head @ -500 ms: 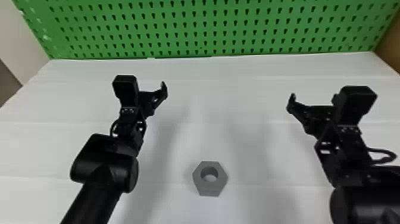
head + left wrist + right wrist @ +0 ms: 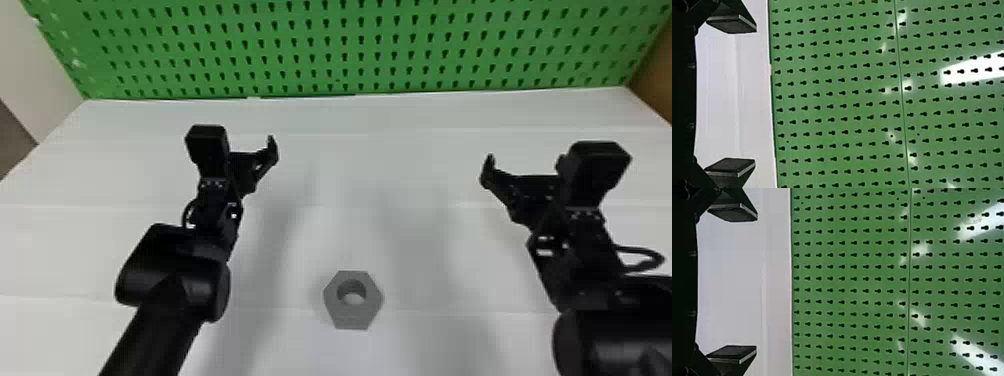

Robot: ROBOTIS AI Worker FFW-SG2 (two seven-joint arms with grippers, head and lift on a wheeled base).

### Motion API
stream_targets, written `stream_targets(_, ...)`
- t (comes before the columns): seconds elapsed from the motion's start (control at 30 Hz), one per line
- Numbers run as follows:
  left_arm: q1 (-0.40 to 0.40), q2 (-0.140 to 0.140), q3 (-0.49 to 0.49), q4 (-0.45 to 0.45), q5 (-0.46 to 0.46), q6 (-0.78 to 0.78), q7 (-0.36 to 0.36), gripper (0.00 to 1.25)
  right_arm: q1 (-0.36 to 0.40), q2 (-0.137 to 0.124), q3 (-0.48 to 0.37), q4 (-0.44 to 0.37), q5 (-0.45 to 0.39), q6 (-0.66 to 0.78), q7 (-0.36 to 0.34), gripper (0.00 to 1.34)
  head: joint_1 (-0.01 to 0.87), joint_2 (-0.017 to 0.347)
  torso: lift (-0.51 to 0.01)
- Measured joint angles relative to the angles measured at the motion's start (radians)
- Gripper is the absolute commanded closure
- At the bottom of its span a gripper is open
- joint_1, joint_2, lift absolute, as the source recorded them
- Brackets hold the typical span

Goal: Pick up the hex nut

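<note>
Two grippers, both empty, and one grey hex nut (image 2: pixel 353 317) awaiting pickup. The nut lies flat on the white table (image 2: pixel 400 117), its round hole facing up; it sits between the two sides of the robot, nearer the robot's body than either gripper. The left arm (image 2: pixel 175 280) and the right arm (image 2: pixel 620 330) extend over the table, one to each side of the nut and well apart from it.

State of the pincers: the left gripper (image 2: pixel 741 95) has its two flat black fingers spread wide — released, with nothing between them. The right gripper (image 2: pixel 742 283) is likewise released and empty, its fingers well apart. Both point forward, toward the green pegboard (image 2: pixel 350 47) at the far edge of the table, rather than down at the nut.

Progress: judged from this arrangement, the task is at its outset. No contact, grasp or lift has been achieved; the whole of the pickup is left. Which arm will serve cannot be told, although the nut appears somewhat closer to the left gripper. The next move would call for drawing one gripper back toward the robot, tilting it downward and setting its fingers about two opposite flats — a grasp across the corners might let the nut turn or slip. Closing and lifting would complete the work.
</note>
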Motion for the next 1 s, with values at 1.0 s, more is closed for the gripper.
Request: stream_targets(1.0,-0.003,0.000,0.023,0.000,-0.008,0.000,0.000,0.09,-0.012,-0.019,0.119,-0.064,-0.061,0.205,0.070,0.12,0.785,0.143,-0.092)
